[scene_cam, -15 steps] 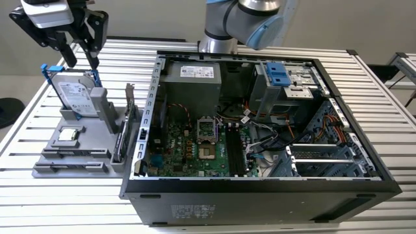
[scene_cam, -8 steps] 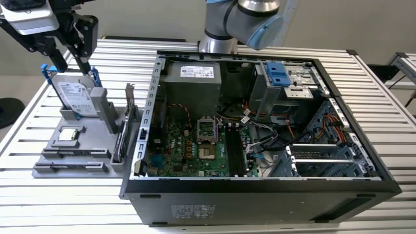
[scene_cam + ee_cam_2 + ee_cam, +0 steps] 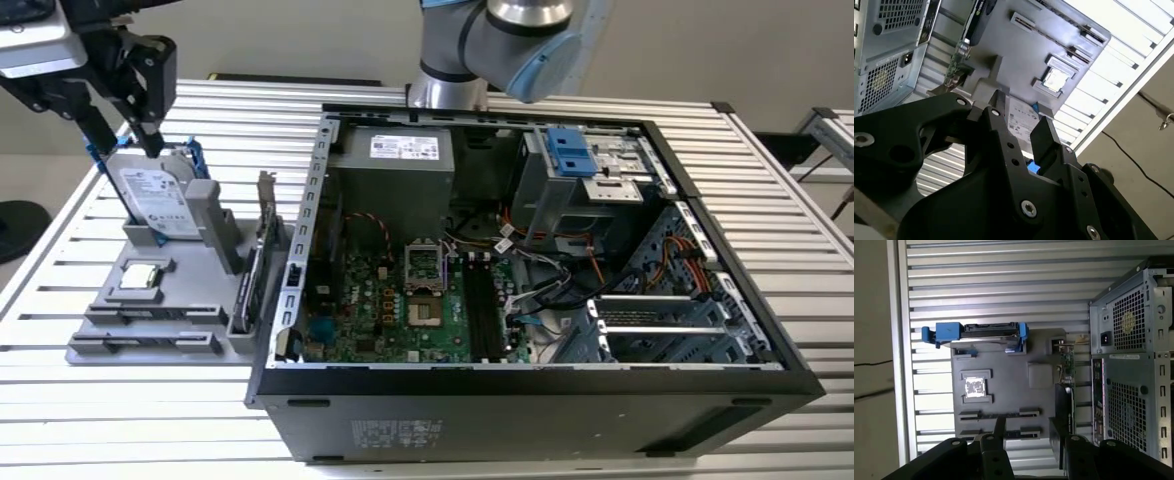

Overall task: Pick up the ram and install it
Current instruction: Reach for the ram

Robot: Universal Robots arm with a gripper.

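The gripper [image 3: 131, 145] hangs with its two black fingers pointed down and spread apart, nothing between them, just above the hard drive [image 3: 150, 195] that stands in its blue frame at one end of the grey tray [image 3: 187, 300]; in the second wrist view the drive's label shows through the gap beside the fingers [image 3: 1046, 137], so the gripper is released and empty. The ram [image 3: 158, 314] seems to be the thin dark strip standing on edge in a long holder at the tray's end farthest from the hard drive, well apart from the gripper; in the first wrist view it reads as a narrow line between two grey end blocks, and whether the second holder beside it is also filled I cannot tell. The tray likely keeps each part on edge so that fingers can close on its flat sides; the card [image 3: 267, 250] stands upright at the tray's side nearest the computer case [image 3: 534, 395]. The case lies on its side on the slatted surface [image 3: 814, 200] with the panel off, so the motherboard [image 3: 387, 300] faces up and its long black memory sockets [image 3: 483, 310] can be reached from above.
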